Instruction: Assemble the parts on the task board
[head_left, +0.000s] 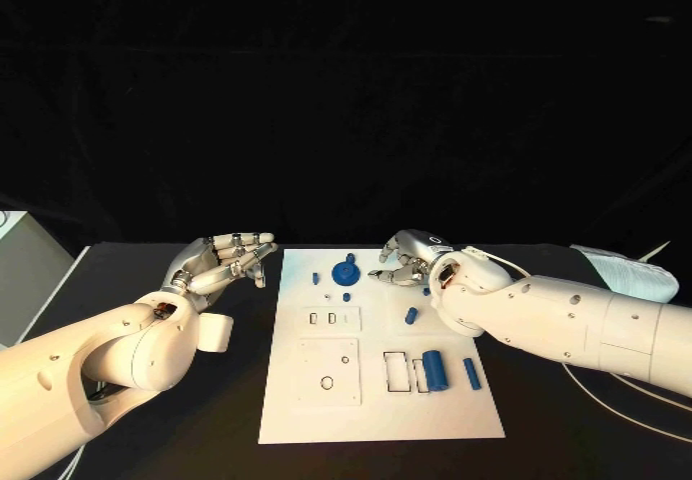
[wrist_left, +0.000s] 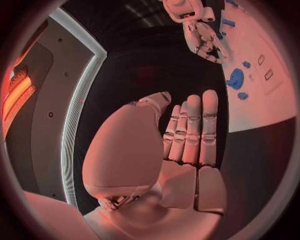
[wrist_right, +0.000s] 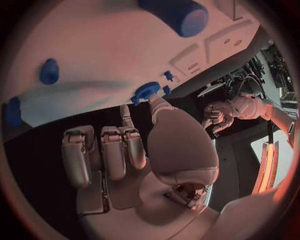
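1. Silver and jointed, the right hand (head_left: 408, 258) hovered over the far right part of the board (head_left: 378, 410), fingers partly curled and apart, grasping nothing that could be seen.
2. Its fingertips (wrist_right: 127, 113) pointed toward a round blue disc part (head_left: 346, 271) standing near the board's far edge, close to it but not touching.
3. Silver too, the left hand (head_left: 224, 260) was held up beside the board's left edge, palm raised, fingers straight and together, released and empty.
4. White, flat and matte, the board lay in the middle of the black table (head_left: 188, 420), with rectangular and oval slots cut into it.
5. Smooth blue plastic parts lay on it: a thick cylinder (head_left: 433, 366) and a thinner peg (head_left: 470, 373) near the right edge, a short peg (head_left: 411, 316) in the middle, and small pieces by the disc.
6. Judged from this, assembly was barely begun, and the right hand seemed to be reaching for the disc.
7. Next, the fingers would need to close round the disc's rim, a small smooth shape that might slip.
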